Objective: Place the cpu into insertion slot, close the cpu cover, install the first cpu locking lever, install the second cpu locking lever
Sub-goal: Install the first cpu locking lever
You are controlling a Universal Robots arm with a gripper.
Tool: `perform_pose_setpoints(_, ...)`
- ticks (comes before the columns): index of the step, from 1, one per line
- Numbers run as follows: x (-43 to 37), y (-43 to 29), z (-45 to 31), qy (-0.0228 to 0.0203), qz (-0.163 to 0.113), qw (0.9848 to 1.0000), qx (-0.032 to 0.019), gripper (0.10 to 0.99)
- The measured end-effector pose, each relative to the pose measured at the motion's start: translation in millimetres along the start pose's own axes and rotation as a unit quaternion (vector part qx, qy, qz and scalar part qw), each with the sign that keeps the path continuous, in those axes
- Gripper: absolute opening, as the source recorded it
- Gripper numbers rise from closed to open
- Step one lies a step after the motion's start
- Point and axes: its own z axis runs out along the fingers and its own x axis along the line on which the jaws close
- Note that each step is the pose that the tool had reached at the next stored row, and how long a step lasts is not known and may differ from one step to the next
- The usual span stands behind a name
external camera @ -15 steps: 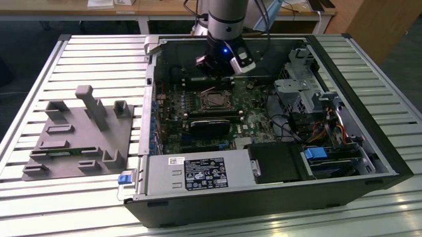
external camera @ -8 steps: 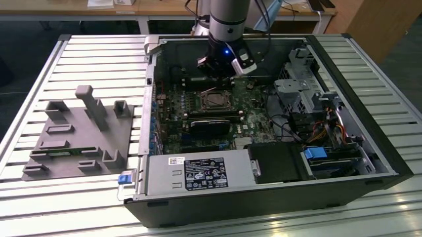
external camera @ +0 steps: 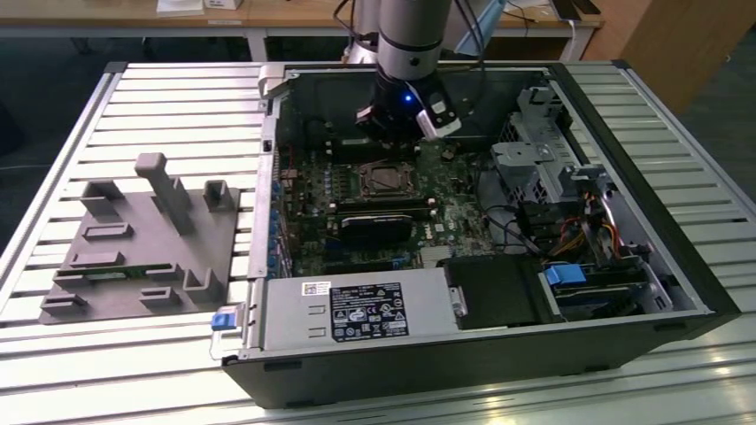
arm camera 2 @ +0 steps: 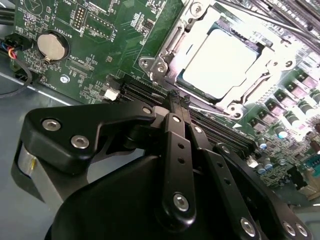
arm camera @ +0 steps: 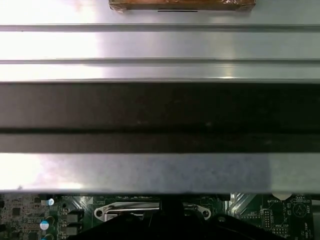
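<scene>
Hovering over the green motherboard [external camera: 354, 208] inside the open black computer case [external camera: 661, 266], the black two-finger gripper [arm camera 2: 179, 100] has its fingers pressed together on nothing, tips just beside the black-rimmed square insertion slot [arm camera 2: 220, 65]. The pale silvery square cpu [arm camera 2: 217, 62] already sits in that slot, with the thin grey metal cpu cover [arm camera 2: 170, 42] framing it, apparently lowered. Fingers likely narrowed to push or hook a locking lever beside the slot; lever state unclear. A grey moulded fixture tray [external camera: 136, 243] lies close beside the case.
</scene>
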Motion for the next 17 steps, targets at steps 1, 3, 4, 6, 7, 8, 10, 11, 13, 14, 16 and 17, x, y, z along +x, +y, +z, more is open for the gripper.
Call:
perform_pose_setpoints(1,-0.3,-0.1,1.0,0.0001,0.0,1.0,0.0,0.106)
perform_pose_setpoints(3,-0.6,-0.2,2.8,0.0003,0.0,1.0,-0.0001,0.106)
perform_pose_setpoints(4,-0.6,-0.4,3.6,0.0003,0.0,1.0,0.0,0.106)
perform_pose_setpoints(6,-0.7,-0.5,5.1,0.0004,0.0,1.0,0.0,0.106)
perform_pose_setpoints(7,-0.7,-0.6,5.6,0.0004,0.0,1.0,0.0001,0.106)
perform_pose_setpoints(8,-0.7,-0.6,5.9,0.0004,0.0,1.0,0.0002,0.106)
perform_pose_setpoints(10,-0.8,-0.7,6.5,0.0003,0.0,1.0,0.0013,0.106)
perform_pose_setpoints(11,-0.9,-0.7,6.8,0.0003,0.0,1.0,0.0019,0.106)
perform_pose_setpoints(13,-0.9,-0.8,7.5,0.0003,0.0,1.0,0.0033,0.106)
perform_pose_setpoints(14,-0.9,-0.9,7.7,0.0003,0.0,1.0,0.0039,0.106)
perform_pose_setpoints(16,-1.0,-0.9,8.0,0.0003,0.0,1.0,0.0045,0.106)
perform_pose_setpoints(17,-1.0,-0.9,8.2,0.0003,0.0,1.0,0.0047,0.106)
